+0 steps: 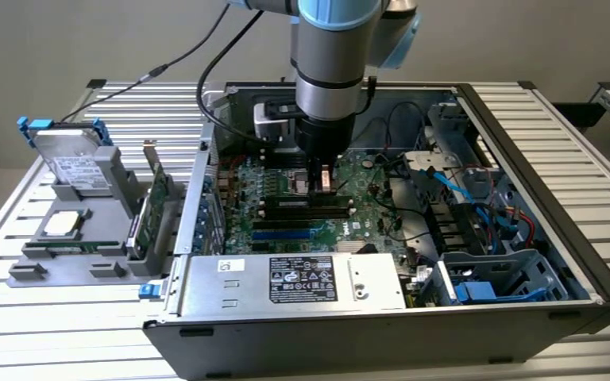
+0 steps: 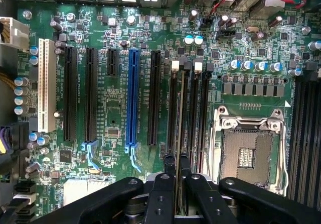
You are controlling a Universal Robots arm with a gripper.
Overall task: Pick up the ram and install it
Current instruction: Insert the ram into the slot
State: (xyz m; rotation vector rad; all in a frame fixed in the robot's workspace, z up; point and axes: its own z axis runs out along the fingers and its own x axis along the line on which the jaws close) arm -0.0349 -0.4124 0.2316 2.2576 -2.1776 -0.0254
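My gripper (image 1: 322, 184) hangs inside the open computer case, low over the black memory slots (image 1: 305, 208) of the green motherboard (image 1: 283, 226). In the wrist view its two black fingertips (image 2: 169, 164) stand close together, shut on the ram (image 2: 179, 128). The ram shows edge-on as a thin strip running along the memory slots (image 2: 193, 108), between two of them with white latches (image 2: 174, 65). I cannot tell whether its lower edge touches a slot.
An open processor socket (image 2: 246, 153) lies beside the memory slots, and a blue expansion slot (image 2: 132, 98) on their other side. The power supply (image 1: 295, 282), drive cage (image 1: 496, 278) and cables (image 1: 443, 175) crowd the case. A grey tray (image 1: 29, 270) on the exterior view's left holds a hard drive (image 1: 72, 163).
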